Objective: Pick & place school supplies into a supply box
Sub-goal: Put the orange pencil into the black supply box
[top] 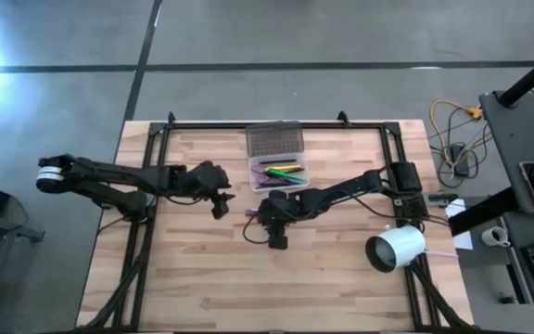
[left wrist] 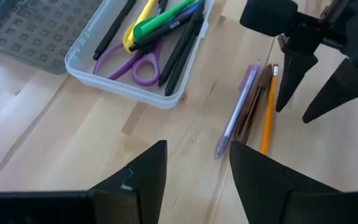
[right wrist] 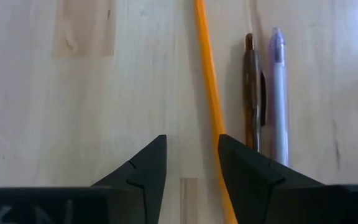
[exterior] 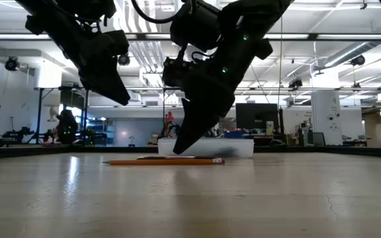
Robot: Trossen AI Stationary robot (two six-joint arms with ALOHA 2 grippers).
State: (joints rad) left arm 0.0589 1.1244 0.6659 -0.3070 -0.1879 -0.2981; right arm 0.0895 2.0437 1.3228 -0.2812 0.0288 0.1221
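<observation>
The right gripper [top: 277, 243], fingers parted and empty, hangs low over mid-table beside an orange pencil [right wrist: 211, 99], a brown pen [right wrist: 252, 93] and a lilac pen [right wrist: 278, 93] lying side by side on the wood. The left gripper [top: 219, 211], also open and holding nothing, hovers just to its left. Toward the tabletop's far edge sits the clear supply box [top: 305, 178], lid thrown back, holding purple scissors [left wrist: 143, 65], a green marker [left wrist: 163, 21], what appears to be a yellow marker and dark pens.
</observation>
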